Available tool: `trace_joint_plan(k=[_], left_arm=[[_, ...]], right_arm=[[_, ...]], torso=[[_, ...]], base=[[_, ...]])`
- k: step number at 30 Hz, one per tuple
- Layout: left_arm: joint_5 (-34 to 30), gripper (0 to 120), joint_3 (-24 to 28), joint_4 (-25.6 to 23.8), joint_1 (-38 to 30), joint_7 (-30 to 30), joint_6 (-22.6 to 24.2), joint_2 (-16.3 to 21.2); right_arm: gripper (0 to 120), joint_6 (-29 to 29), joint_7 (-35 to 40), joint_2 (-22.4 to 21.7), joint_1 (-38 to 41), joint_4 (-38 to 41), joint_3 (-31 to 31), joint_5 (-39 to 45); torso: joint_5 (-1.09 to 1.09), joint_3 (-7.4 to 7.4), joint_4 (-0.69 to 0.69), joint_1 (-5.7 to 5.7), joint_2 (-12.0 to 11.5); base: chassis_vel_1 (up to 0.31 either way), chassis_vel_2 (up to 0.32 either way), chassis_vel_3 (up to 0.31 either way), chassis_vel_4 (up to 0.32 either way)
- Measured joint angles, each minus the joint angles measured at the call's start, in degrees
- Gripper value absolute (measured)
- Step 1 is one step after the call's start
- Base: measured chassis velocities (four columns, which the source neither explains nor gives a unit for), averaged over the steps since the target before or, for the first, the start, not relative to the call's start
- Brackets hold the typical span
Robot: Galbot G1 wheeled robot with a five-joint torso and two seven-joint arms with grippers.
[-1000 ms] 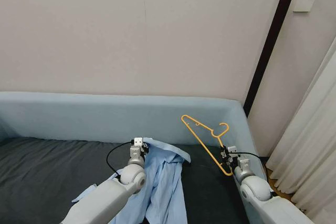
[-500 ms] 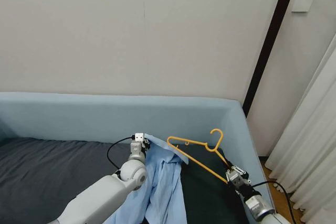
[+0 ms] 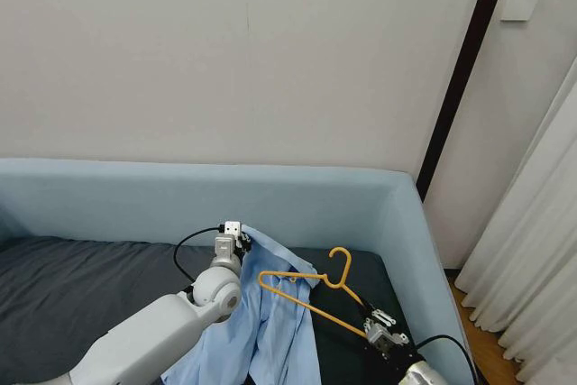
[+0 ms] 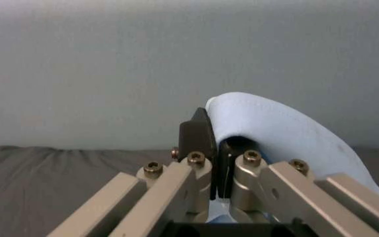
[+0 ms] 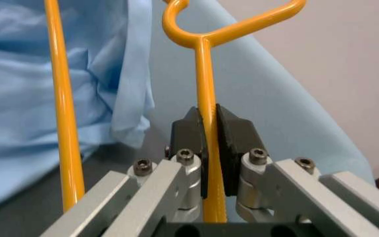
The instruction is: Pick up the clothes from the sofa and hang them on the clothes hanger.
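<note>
Pale blue cloth is hanging from the left gripper [image 4: 214, 148], whose fingers are pinching tight on a fold of the shirt [image 3: 275, 317] up near the backrest of the sofa [image 3: 117, 196]. The rest of the shirt is trailing down onto the dark seat [image 3: 72, 286]. On the other side, the right gripper [image 5: 207, 123] is clamping hard on the orange hanger [image 5: 205, 74], gripping a straight bar a little below the hook. It is holding the hanger low over the seat, with the far end reaching across the front of the shirt.

As I'm judging it, the picking-up part is done: the shirt is lifted at its top edge and the hanger is in hand. The hanging itself is not yet done. Neither shoulder of the hanger looks to be sitting inside the shirt, and both would need threading in.

I'm struggling to tell whether the hanger's tip is touching the cloth or only passing in front of it. I also can't find the neck opening among the folds. The shirt's lower hem is running off the bottom edge of the head view, along with most of the right arm.
</note>
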Motion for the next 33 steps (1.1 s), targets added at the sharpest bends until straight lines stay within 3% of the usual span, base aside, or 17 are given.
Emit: trace_joint_plan(k=[11, 26, 29, 33], left_arm=[[-2.43, 0, 1.53, -2.43, -1.31, -3.62, 2.45, -0.34], [-3.97, 0, 1.11, -6.09, 0.37, -5.75, 3.54, 0.24], [-4.18, 0, 1.10, -7.03, 0.75, -6.80, 3.91, -0.30], [-4.65, 0, 1.95, -9.25, 0.10, -9.75, 4.89, -3.78]], right_arm=[[5, -1.03, 0.76, 3.78, 3.77, -3.49, -3.74, -0.63], [5, -4.70, 3.73, 4.74, 8.24, -6.01, -6.75, 2.74], [5, -5.74, 4.52, 4.79, 9.24, -6.35, -7.45, 2.68], [5, -8.33, 6.43, 5.16, 12.26, -7.43, -9.38, 2.46]], torso=[[0.00, 0.00, -0.01, 0.00, 0.00], [0.01, 0.00, -0.01, 0.00, 0.00], [0.01, 0.00, 0.00, 0.00, 0.00], [0.02, 0.00, -0.01, 0.00, 0.00]], base=[[0.000, 0.000, 0.000, 0.000], [0.000, 0.000, 0.000, 0.000], [0.000, 0.000, 0.000, 0.000], [0.000, 0.000, 0.000, 0.000]])
